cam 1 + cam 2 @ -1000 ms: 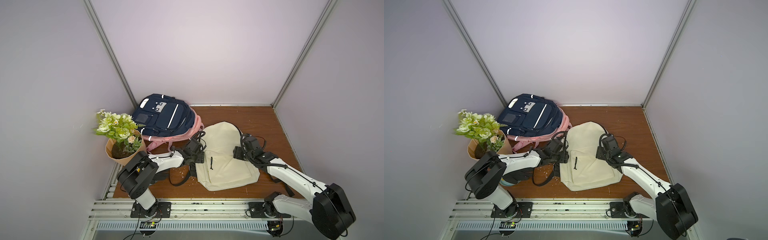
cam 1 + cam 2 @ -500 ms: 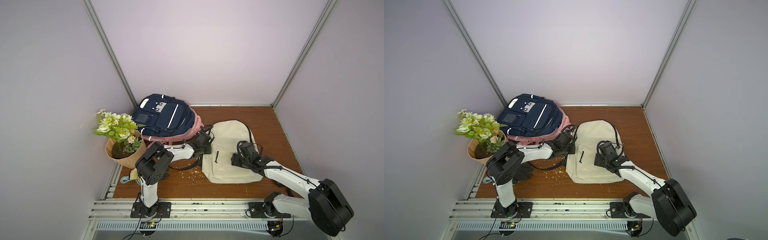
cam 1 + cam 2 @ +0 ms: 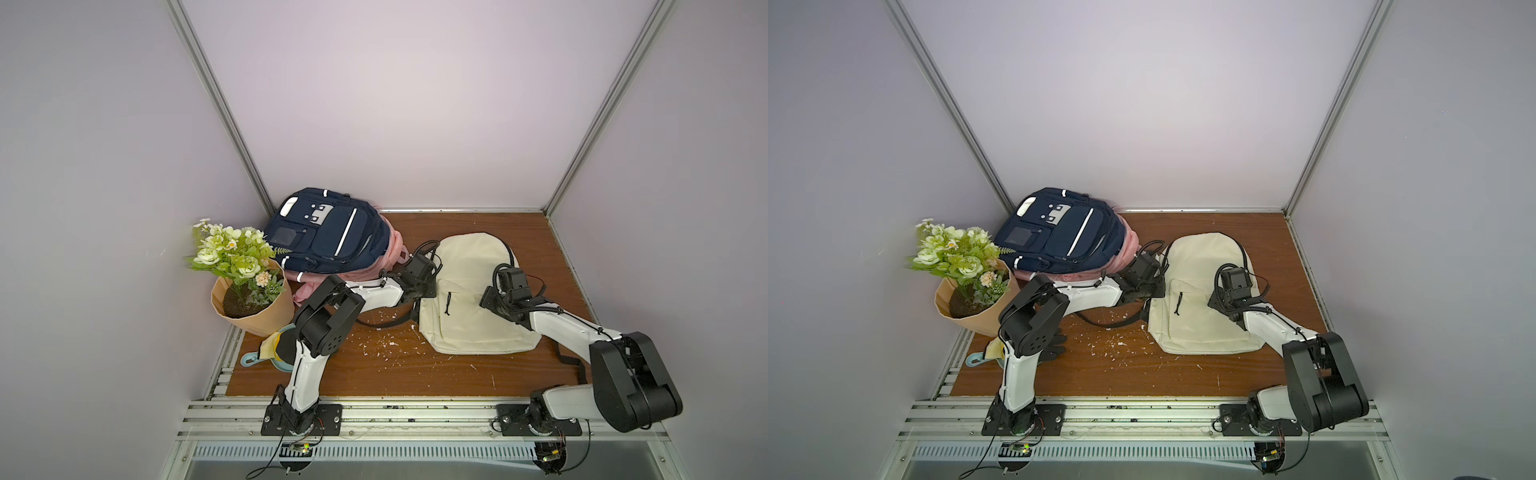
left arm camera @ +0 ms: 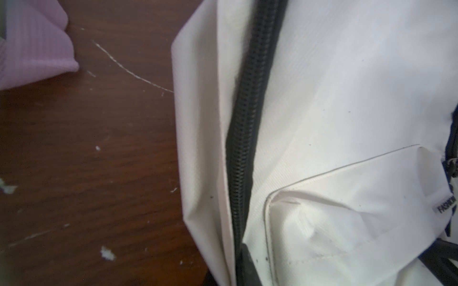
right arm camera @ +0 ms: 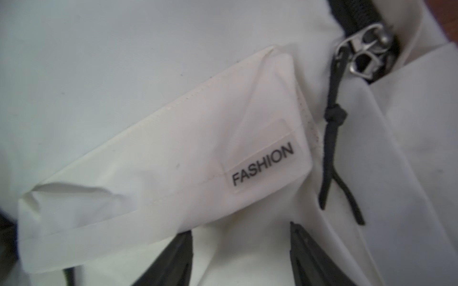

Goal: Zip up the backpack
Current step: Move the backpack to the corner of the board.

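The cream backpack [image 3: 469, 324] lies flat on the tabletop [image 3: 415, 374] just beside the navy backpack [image 3: 328, 232], front pocket [image 5: 148, 161] up, which leaves its black main zip [image 4: 247, 123] free to reach around the rim. My left jaws sit at the cream bag's edge nearest the navy backpack, I judge to anchor the cloth so the zip has something to pull against. Whether they are pressed together, or on what, I cannot tell, since no view shows their tips. My right jaws stand spread on the side away from the navy backpack, fingertips [image 5: 183, 252] down on the cloth astride a raised fold (not clearly nipping it). They are short of the metal slider [image 5: 364, 57] and its knotted black pull cord [image 5: 332, 138], which I take as the thing to seize next. A small tab [image 5: 262, 164] sewn on the front pocket reads "FASHION"; I can read no other writing
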Robot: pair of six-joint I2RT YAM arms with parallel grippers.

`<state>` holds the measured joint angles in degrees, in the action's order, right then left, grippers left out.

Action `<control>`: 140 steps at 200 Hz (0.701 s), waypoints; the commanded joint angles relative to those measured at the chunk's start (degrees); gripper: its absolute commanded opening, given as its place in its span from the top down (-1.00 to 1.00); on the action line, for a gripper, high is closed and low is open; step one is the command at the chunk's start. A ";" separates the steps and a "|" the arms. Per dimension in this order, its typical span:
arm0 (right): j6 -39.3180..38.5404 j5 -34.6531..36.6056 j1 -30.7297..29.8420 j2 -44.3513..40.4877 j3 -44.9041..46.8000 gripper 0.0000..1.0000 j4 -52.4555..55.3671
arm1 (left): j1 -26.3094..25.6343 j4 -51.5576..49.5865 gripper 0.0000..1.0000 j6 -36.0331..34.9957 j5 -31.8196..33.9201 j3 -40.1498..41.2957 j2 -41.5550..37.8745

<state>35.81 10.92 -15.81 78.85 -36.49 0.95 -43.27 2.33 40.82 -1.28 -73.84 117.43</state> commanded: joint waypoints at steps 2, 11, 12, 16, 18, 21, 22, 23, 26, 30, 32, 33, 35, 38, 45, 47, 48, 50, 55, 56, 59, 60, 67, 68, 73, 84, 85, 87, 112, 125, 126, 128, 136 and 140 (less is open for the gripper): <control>-2.20 -2.84 -2.88 -2.39 -2.12 -0.12 -3.06 | -0.85 -2.68 0.87 1.37 -0.32 -1.21 1.31; -2.73 -3.01 -4.85 -2.91 -2.59 -0.09 -3.65 | -1.07 -2.69 0.89 1.67 -0.13 -1.13 1.27; -2.75 -3.10 -5.07 -3.00 -2.65 -0.08 -3.71 | -1.10 -2.69 0.89 1.69 -0.13 -1.13 1.29; -2.89 -3.52 -5.94 -3.04 -2.75 -0.08 -4.14 | -1.07 -2.68 0.89 1.87 -0.12 -0.99 1.20; -2.93 -3.82 -6.32 -3.03 -2.85 -0.08 -4.34 | -1.06 -2.61 0.90 1.96 -0.12 -0.92 1.22; -2.98 -4.21 -6.96 -2.97 -2.92 -0.08 -4.68 | -1.04 -2.46 0.90 2.09 -0.13 -0.79 1.15; -3.01 -4.35 -7.22 -2.94 -2.99 -0.08 -4.79 | -1.08 -2.40 0.90 2.17 -0.13 -0.78 1.14; -2.97 -4.56 -7.39 -2.88 -3.03 -0.08 -4.85 | -1.10 -2.36 0.90 2.21 -0.13 -0.69 1.10; -2.95 -5.03 -8.09 -2.69 -3.16 -0.08 -5.17 | -1.08 -2.29 0.91 2.31 -0.13 -0.51 1.06; -2.94 -5.55 -8.96 -2.29 -3.32 -0.08 -5.48 | -1.13 -2.09 0.92 2.49 -0.26 -0.25 0.89; -2.94 -5.77 -9.41 -2.10 -3.50 -0.08 -5.66 | -1.12 -1.94 0.92 2.57 -0.27 -0.14 0.88; -2.94 -5.89 -9.63 -2.02 -3.59 -0.08 -5.68 | -1.16 -1.87 0.92 2.63 -0.29 -0.11 0.88; -2.94 -6.03 -9.95 -1.72 -3.70 -0.08 -5.74 | -1.09 -1.75 0.92 2.74 -0.30 0.07 0.87; -2.86 -6.21 -10.51 -1.28 -3.94 -0.08 -5.84 | -1.15 -1.55 0.93 2.91 -0.41 0.21 0.80; -2.56 -6.47 -11.71 -0.26 -4.43 -0.08 -6.00 | -1.21 -1.10 0.94 3.25 -0.74 0.59 0.62; -2.52 -6.58 -11.94 0.04 -4.52 -0.08 -6.10 | -1.21 -0.92 0.94 3.33 -0.87 0.73 0.55; -2.46 -6.59 -12.08 0.14 -4.58 -0.08 -6.21 | -1.21 -0.83 0.94 3.41 -0.94 0.77 0.53; -2.38 -6.69 -12.30 0.38 -4.67 -0.08 -6.33 | -1.21 -0.72 0.95 3.50 -0.99 0.91 0.46; -2.20 -6.95 -12.68 1.01 -4.73 -0.08 -6.85 | -1.20 -0.35 0.95 3.80 -1.31 1.23 0.36; -2.13 -6.95 -12.76 1.16 -4.77 -0.08 -6.93 | -1.20 -0.29 0.95 3.82 -1.29 1.28 0.31; -1.93 -7.07 -12.87 1.53 -4.81 -0.08 -7.19 | -1.27 -0.05 0.96 3.95 -1.35 1.42 0.22; -1.86 -7.06 -12.94 1.68 -4.82 -0.08 -7.28 | -1.28 0.00 0.96 3.98 -1.40 1.51 0.11; -1.52 -7.30 -13.09 2.56 -4.88 -0.08 -7.95 | -1.53 0.37 0.97 4.29 -1.43 1.88 -0.11; -1.48 -7.44 -13.09 2.68 -4.89 -0.08 -8.01 | -1.54 0.47 0.97 4.32 -1.44 1.91 -0.15; -1.39 -7.88 -13.18 3.23 -4.97 -0.08 -8.54 | -1.60 0.73 0.97 4.43 -1.49 2.14 -0.33; -1.27 -8.95 -13.35 4.62 -5.42 -0.06 -9.34 | -1.93 1.06 0.98 4.70 -1.45 2.47 -0.60; -1.27 -9.06 -13.31 4.68 -5.52 -0.06 -9.41 | -1.96 1.04 0.98 4.70 -1.49 2.47 -0.65; -1.16 -9.13 -13.46 5.05 -5.59 -0.06 -9.46 | -1.99 1.15 0.99 4.77 -1.48 2.56 -0.72; -1.18 -8.33 -14.87 9.03 -7.87 0.07 -7.99 | -2.52 2.18 1.00 5.48 -1.60 3.33 -1.31; -1.18 -7.80 -15.21 10.81 -8.64 0.22 -7.11 | -2.61 2.54 1.00 5.86 -1.74 3.66 -1.66; -1.14 -7.82 -15.21 10.89 -8.62 0.24 -7.15 | -2.65 2.57 1.00 5.86 -1.72 3.68 -1.67; -1.11 -7.92 -15.28 11.02 -8.67 0.27 -7.25 | -2.69 2.63 1.00 5.90 -1.67 3.70 -1.67; -0.93 -8.70 -15.34 11.22 -8.31 0.42 -8.06 | -2.81 2.84 1.00 6.07 -1.70 3.87 -1.83; -0.76 -9.20 -15.43 11.17 -8.14 0.48 -8.57 | -2.94 2.90 1.00 6.18 -1.64 3.96 -1.85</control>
<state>34.35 3.11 -30.39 89.65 -43.29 -6.39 -44.75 5.98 45.17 -1.93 -71.22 116.73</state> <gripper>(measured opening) 0.344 0.119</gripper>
